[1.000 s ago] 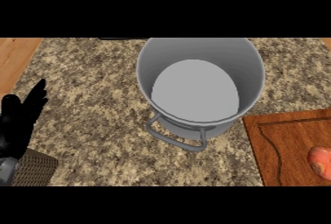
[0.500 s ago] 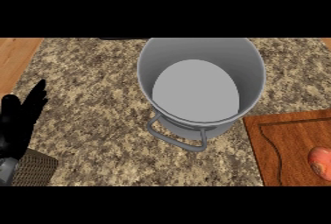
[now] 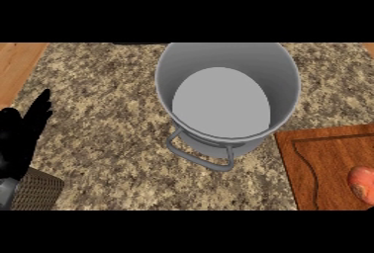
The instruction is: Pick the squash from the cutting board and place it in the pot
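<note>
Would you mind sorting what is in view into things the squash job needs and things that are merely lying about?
Needed for the job:
- orange squash, at the view's right edge
- brown wooden cutting board under it
- tall grey metal pot, nothing inside

Merely there:
- speckled granite counter
- black left hand, open and resting at the view's left edge

No readable text, labels, brands or numbers anywhere in view.

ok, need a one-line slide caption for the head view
Grey pot stands empty on the granite counter; squash lies on the cutting board at right, left hand resting open at left edge.
</note>
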`<state>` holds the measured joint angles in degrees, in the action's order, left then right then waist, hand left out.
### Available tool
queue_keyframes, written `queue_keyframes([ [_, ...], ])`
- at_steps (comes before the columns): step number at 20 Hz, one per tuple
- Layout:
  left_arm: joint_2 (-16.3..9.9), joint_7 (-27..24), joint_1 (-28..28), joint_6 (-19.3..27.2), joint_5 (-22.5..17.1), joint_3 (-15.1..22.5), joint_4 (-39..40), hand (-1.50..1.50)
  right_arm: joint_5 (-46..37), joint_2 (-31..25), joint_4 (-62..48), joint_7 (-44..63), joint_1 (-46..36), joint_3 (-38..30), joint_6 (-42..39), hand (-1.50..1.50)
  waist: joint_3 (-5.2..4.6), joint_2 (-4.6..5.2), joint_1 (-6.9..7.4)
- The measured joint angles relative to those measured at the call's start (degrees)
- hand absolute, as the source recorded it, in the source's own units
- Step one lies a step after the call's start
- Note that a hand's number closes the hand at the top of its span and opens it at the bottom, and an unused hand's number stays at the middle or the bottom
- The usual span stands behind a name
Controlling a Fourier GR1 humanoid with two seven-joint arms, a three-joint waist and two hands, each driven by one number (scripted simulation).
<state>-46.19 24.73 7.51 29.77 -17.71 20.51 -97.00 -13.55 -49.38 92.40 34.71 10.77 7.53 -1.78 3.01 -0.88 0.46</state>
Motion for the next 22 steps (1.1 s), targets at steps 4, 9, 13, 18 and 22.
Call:
queue_keyframes([
  [4,-0.7,0.3,0.2,-0.3,-0.6,-0.1,0.2,0.00,-1.0,1.3,-2.2,-0.8,-1.4,0.9,-0.3,1.50,-0.37,-0.15,-0.11],
  [9,-0.9,0.7,0.1,0.6,-0.1,0.2,0.6,0.00,-4.3,1.5,-4.5,-4.8,-3.1,0.9,1.6,1.50,-0.53,-0.47,-0.44],
  [13,-1.1,-0.4,-0.4,0.2,-0.9,-0.3,0.5,0.00,-7.5,1.2,-4.4,-7.0,-3.0,1.4,3.3,1.50,-0.53,-0.50,-0.70],
  [18,-1.2,-0.2,-0.4,0.4,-1.1,-0.3,0.3,0.00,-10.7,1.2,-4.8,-8.1,-4.4,1.2,5.3,1.50,-0.59,-0.43,-0.67],
  [22,-1.4,-0.5,-0.8,0.4,-1.2,-0.6,0.2,0.00,-13.4,0.6,-3.6,-8.0,-4.5,1.0,7.1,1.50,-0.56,-0.45,-0.98],
])
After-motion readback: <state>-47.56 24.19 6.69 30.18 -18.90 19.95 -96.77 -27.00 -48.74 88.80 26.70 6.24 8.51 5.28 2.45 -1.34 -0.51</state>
